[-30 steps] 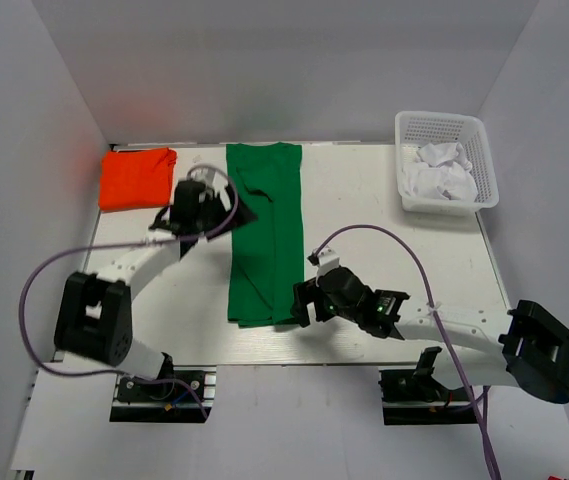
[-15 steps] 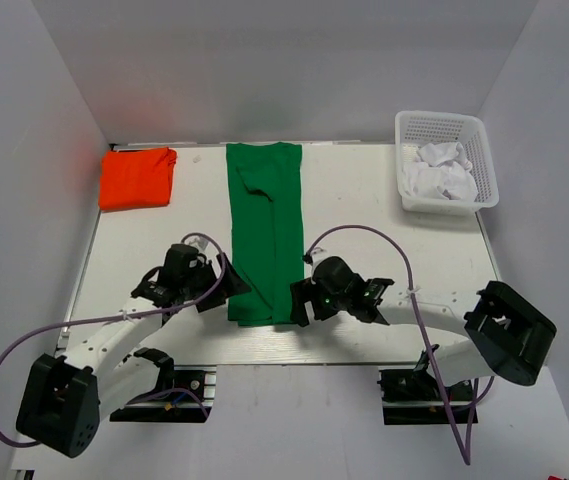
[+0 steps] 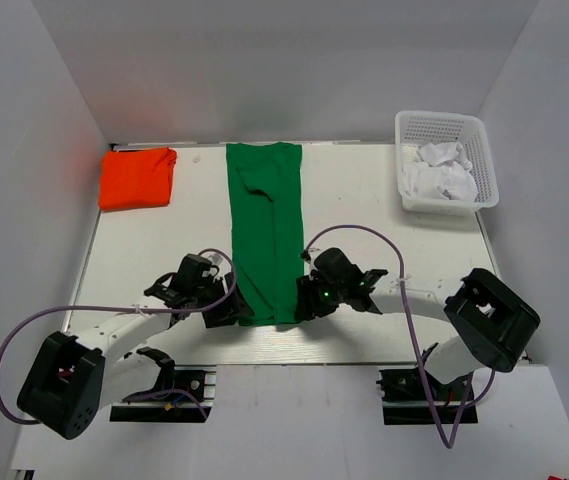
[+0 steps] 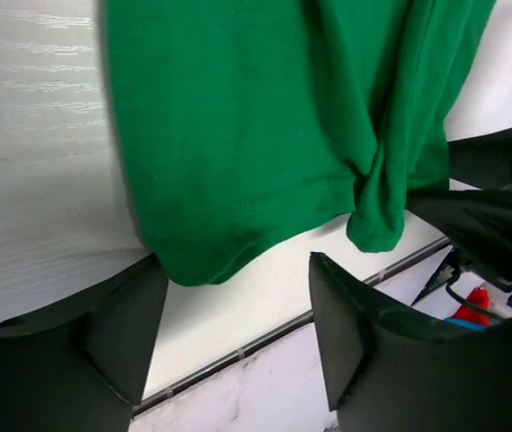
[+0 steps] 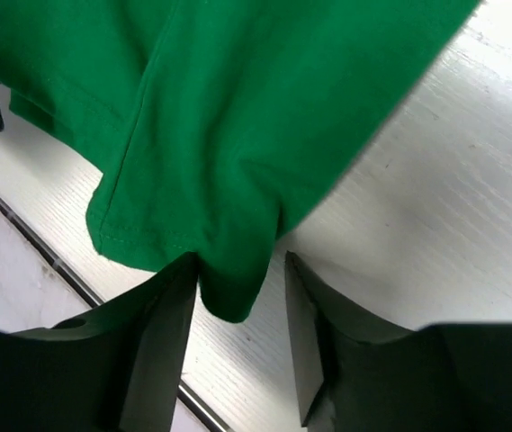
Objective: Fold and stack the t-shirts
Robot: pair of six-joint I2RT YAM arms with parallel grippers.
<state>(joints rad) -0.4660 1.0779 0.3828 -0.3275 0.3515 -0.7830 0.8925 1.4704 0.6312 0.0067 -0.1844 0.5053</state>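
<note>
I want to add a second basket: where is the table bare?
Widest bare patch: between the green t-shirt and the white basket, beyond the right arm. A narrower one: in front of the orange t-shirt, left of the green one. Crowded: the green hem at the near edge, between the left end effector and right end effector.

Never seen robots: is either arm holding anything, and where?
The left tool is open, holding nothing. The right tool straddles the green t-shirt at its near corner; whether it pinches cannot be told.
</note>
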